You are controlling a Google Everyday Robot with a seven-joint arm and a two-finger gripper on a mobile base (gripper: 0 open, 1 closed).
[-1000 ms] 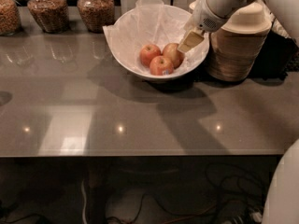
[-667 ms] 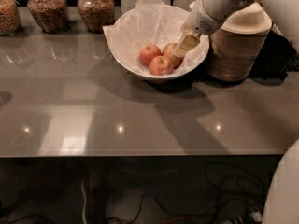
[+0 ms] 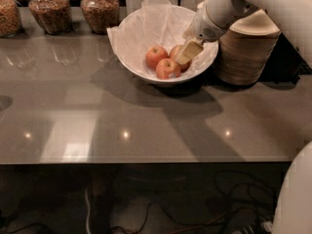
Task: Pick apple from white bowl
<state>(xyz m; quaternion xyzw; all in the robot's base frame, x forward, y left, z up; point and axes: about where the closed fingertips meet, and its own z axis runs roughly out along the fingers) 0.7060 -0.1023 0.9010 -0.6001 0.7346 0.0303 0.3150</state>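
The white bowl (image 3: pixel 131 57), lined with crinkled white tissue paper, stands at the back middle of the grey table. Three apples lie in it. The palest apple (image 3: pixel 174 52) is at the right rear and partly hidden behind my gripper. Two redder apples lie to the left (image 3: pixel 156 57) and at the front (image 3: pixel 167 69). My gripper (image 3: pixel 188 51) reaches in from the upper right, tip down inside the bowl, right against the pale apple's right side. The white arm runs up and off to the right.
A stack of beige disposable bowls (image 3: pixel 246 55) stands just right of the white bowl, under my arm. Three glass jars of brown food (image 3: pixel 100 8) line the back left edge. The table's front edge (image 3: pixel 146 160) runs across the lower view, with cables on the floor below.
My gripper has moved slightly down and left, deeper into the bowl and closer against the pale apple. The apples and the bowl have not moved.
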